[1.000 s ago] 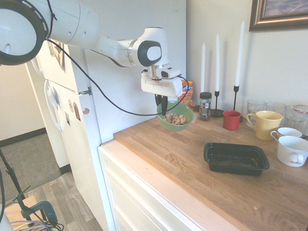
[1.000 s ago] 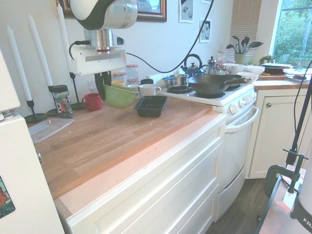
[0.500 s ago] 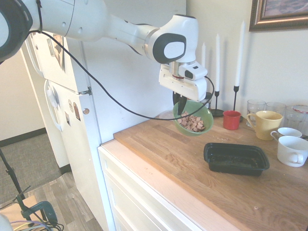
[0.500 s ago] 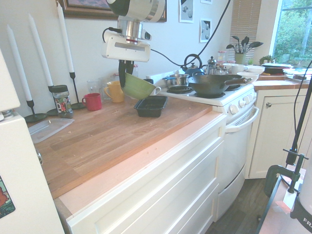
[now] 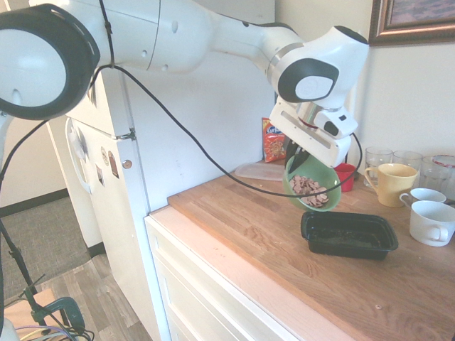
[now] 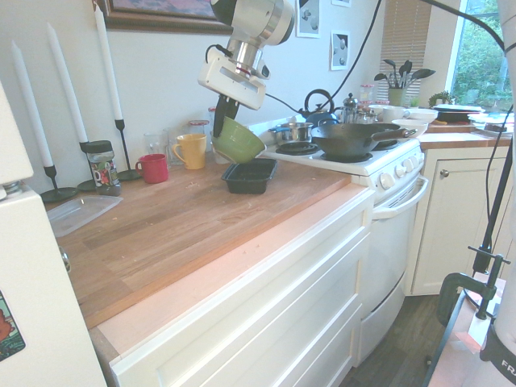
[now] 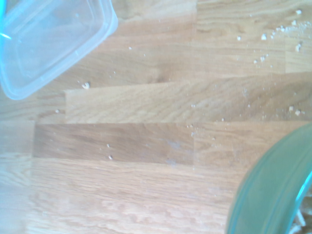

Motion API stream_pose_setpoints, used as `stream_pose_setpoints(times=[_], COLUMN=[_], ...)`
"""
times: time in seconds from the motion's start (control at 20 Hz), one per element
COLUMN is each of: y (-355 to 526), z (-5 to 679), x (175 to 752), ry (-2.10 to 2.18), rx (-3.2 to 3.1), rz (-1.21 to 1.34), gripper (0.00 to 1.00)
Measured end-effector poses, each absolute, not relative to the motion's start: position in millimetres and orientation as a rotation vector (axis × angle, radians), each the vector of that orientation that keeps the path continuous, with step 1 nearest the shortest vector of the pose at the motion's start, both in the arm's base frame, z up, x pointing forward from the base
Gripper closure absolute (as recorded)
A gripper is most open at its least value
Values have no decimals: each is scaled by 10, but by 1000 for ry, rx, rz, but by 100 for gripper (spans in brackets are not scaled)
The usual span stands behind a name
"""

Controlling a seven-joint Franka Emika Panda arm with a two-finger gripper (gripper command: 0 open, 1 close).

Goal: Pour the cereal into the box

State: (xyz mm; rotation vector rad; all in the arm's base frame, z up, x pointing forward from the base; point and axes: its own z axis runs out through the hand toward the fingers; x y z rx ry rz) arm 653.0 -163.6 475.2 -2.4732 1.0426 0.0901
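- My gripper (image 5: 298, 158): pincer pressed together on the green bowl's rim.
- Green bowl (image 5: 313, 183): tilted, raised above the wooden counter (image 5: 249, 227); cereal (image 5: 308, 190) inside.
- Black box (image 5: 349, 235): on the counter, near the bowl.
- Clear container (image 7: 53, 44): lying on the counter.

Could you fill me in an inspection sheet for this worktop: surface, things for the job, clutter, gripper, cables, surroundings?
Surface: wooden counter, pale crumbs scattered on it
Bowl: green bowl, held in the air, tilted
Cereal: flakes in the bowl
Box: black box, upright on the counter, no flakes seen in it
Clutter: clear container, jar, red mug, yellow mug, white cups, glasses, candles, orange snack bag
Gripper: gripper shut on the bowl's rim
Cables: black cable hanging along the arm, passing in front of the bowl in one view
Surroundings: fridge, stove with a pan
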Motion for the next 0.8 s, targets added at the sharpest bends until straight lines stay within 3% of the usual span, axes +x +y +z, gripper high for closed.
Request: stream_pose_setpoints(times=[0.8], y=[-2691], z=[4157], x=[6695], ry=[804], rx=[-2057], rz=[227], gripper=[100])
